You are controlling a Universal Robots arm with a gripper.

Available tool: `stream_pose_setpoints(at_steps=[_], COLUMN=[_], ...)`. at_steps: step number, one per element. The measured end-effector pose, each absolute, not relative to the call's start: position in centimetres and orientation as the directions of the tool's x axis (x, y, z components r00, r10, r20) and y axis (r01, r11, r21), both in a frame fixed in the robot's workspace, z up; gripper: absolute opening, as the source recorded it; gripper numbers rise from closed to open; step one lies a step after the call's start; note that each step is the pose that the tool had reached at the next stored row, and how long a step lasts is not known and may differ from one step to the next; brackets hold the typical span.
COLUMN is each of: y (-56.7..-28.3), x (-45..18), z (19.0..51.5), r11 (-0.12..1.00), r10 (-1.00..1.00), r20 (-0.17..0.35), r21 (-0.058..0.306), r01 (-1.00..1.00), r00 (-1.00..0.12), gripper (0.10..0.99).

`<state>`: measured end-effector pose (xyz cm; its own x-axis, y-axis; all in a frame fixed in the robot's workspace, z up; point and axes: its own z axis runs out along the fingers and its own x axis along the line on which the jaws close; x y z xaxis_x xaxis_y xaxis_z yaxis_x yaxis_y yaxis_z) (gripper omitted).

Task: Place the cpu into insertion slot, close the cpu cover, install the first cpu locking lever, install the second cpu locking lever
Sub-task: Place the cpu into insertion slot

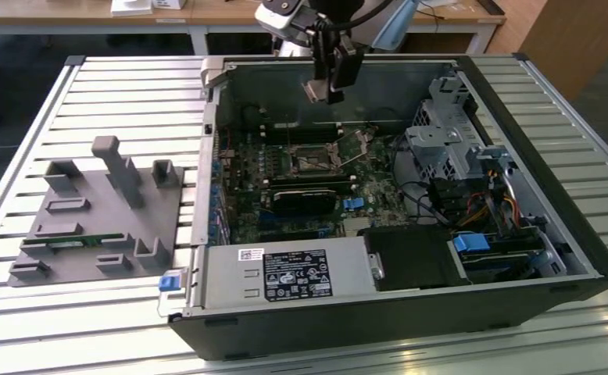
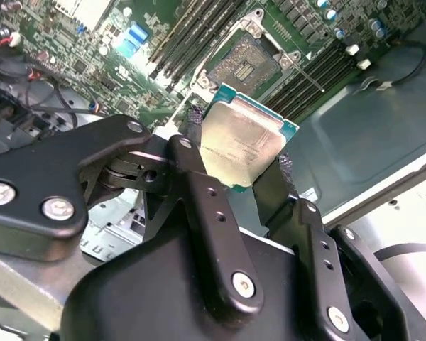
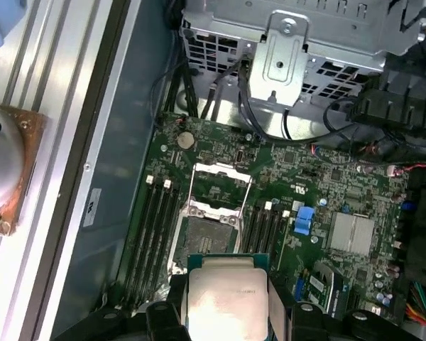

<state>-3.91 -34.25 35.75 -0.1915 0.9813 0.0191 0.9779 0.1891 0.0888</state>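
My gripper hangs above the rear of the open computer case, shut on the cpu. In both wrist views the cpu is a square silver-topped chip with a green edge, pinched between the black fingers. The bare insertion slot lies on the motherboard well below the chip. The cpu cover, a thin metal frame, stands swung back from the slot. A thin locking lever sticks up beside the socket.
Memory slots flank the socket. A metal drive cage and cables fill the case on the exterior view's right, and a power supply sits at the front. A grey parts fixture rests on the slatted table.
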Motion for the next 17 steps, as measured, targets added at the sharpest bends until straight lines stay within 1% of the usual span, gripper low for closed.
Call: stream_pose_setpoints(at_steps=[9, 17], y=[-34.24, -34.24], x=[-3.91, -3.91], z=[35.54, 35.15], r11=[0.115, 0.103], r10=[0.993, 0.994], r20=[0.019, 0.019], r21=[0.089, 0.089], r01=[0.989, 0.991], r00=[-0.117, -0.105], gripper=[0.537, 0.537])
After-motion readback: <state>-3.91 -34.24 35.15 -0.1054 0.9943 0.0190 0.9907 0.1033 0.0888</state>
